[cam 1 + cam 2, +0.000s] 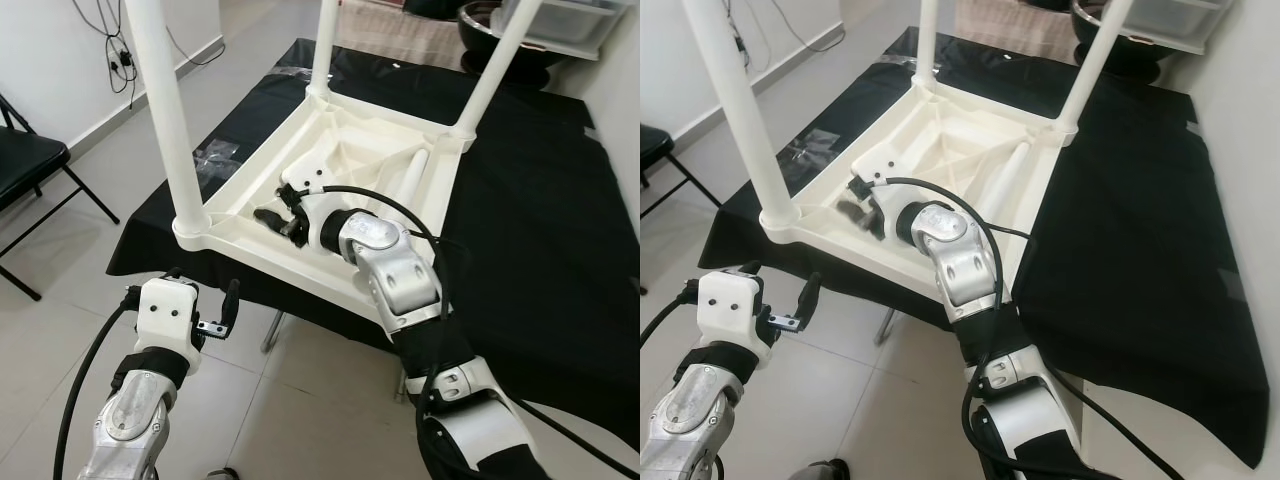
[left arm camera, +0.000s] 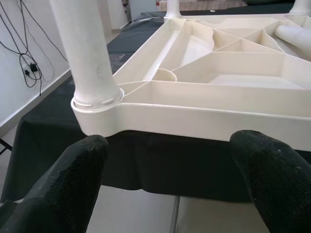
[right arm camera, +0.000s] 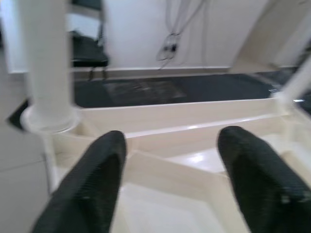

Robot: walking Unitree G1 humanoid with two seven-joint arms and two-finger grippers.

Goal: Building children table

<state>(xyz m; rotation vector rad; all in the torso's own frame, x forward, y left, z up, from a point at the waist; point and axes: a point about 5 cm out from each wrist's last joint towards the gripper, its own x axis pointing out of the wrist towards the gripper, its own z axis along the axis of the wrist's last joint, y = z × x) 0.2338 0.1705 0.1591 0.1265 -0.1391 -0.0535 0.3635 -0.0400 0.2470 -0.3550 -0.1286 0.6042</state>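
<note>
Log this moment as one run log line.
table top: upside down, three legs fitted | loose leg: inside | right gripper: open, inside | left gripper: open, below edge

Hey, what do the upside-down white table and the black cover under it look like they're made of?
The table looks like moulded plastic: cream-white with a slight sheen, ribs across its underside and round sockets holding the legs. The black cover looks like thin matte fabric: it lies in soft wrinkles and drapes over the edge. Neither can be told for sure by sight.
</note>
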